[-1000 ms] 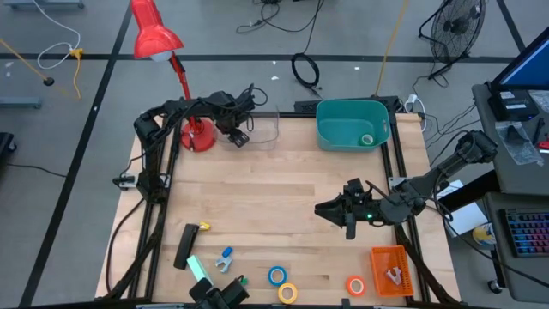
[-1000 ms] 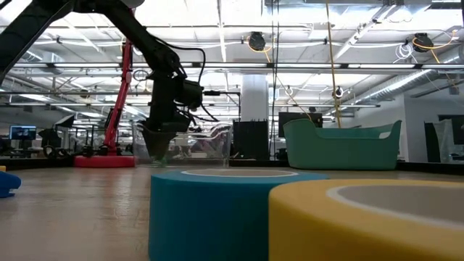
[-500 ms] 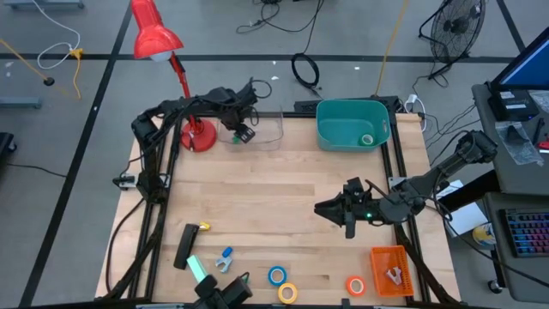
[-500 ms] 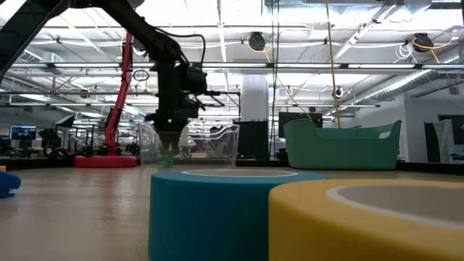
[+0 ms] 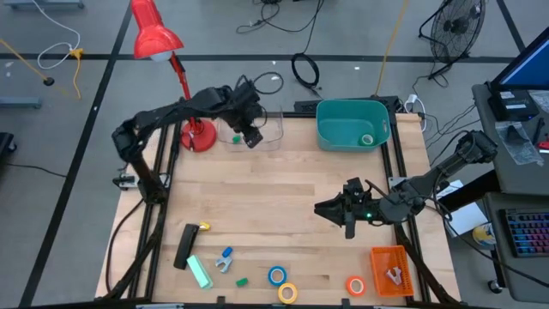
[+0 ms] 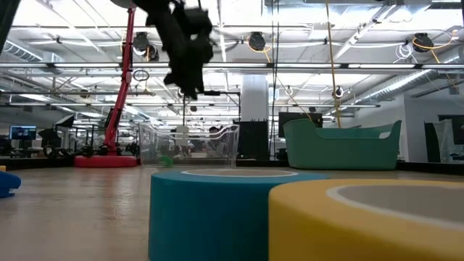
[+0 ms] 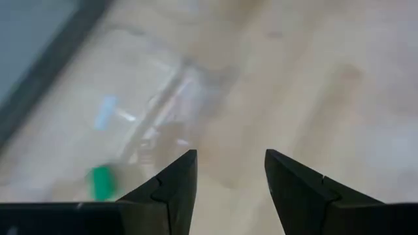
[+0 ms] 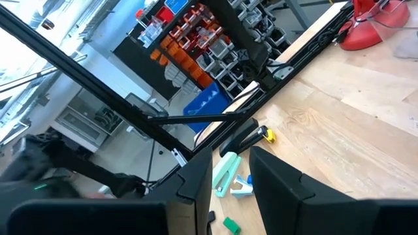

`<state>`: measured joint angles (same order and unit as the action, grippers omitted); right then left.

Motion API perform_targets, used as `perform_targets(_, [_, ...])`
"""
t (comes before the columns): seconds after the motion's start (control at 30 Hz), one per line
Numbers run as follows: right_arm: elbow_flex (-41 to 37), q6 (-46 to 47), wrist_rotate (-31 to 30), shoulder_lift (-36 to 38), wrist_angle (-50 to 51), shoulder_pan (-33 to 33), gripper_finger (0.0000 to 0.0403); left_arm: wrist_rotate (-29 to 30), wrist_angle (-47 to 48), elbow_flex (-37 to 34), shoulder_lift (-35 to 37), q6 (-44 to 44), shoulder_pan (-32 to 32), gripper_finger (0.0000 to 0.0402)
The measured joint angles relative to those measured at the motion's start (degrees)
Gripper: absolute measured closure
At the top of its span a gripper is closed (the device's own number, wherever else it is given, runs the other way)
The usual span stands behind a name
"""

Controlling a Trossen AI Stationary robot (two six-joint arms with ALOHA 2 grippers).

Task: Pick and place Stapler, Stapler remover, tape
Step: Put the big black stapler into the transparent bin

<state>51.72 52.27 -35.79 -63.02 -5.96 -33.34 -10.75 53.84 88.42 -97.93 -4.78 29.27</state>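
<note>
Wood tabletop (image 5: 283, 197) on a dark frame, open workshop floor behind it. Tape: blue roll (image 5: 276, 275), yellow roll (image 5: 288, 293) touching it, and orange roll (image 5: 355, 285) sit along the near edge; in the low view the blue roll (image 6: 225, 210) and yellow roll (image 6: 377, 217) fill the foreground. A pale ring lies inside the teal bin (image 5: 330, 137) at the far right corner; cannot tell its colour. Black stapler (image 5: 184, 244) with a yellow tip lies near the left front, a mint-green stapler (image 5: 200, 271) just beside it, and a blue staple remover (image 5: 225, 258) right of those. A small green piece (image 5: 242, 281) lies on the wood between remover and blue roll. Clear plastic box (image 5: 266, 130) stands at the far edge beside the red lamp base (image 5: 198, 137); a small green item (image 6: 167, 161) sits inside it. Left gripper (image 5: 249, 133) hangs above that box, raised high in the low view, fingers (image 7: 171, 186) parted and empty. Right gripper (image 5: 330, 209) hovers over the right-middle of the table, fingers (image 8: 196, 179) slightly apart, holding nothing. Orange basket (image 5: 390, 270) sits at the front right corner with a pale item inside.
</note>
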Motion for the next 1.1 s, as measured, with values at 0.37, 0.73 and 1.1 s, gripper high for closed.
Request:
perform_targets(0.37, [0.0, 0.2, 1.6, 0.0, 0.2, -0.2, 0.0307, 3.0, -0.6, 0.0, 5.4, -15.6, -25.0, 0.0218])
perform_targets(0.73, [0.0, 0.7, 13.4, 0.0, 0.3, -0.2, 0.0307, 21.1, -4.0, 0.0, 4.9, -46.6, -45.1, 0.0218])
perform_targets(1.1, [0.0, -0.5, 18.1, 0.0, 0.0, -1.0, 0.0307, 25.3, 15.1, -0.3, 1.3, -77.3, -57.2, 0.0218])
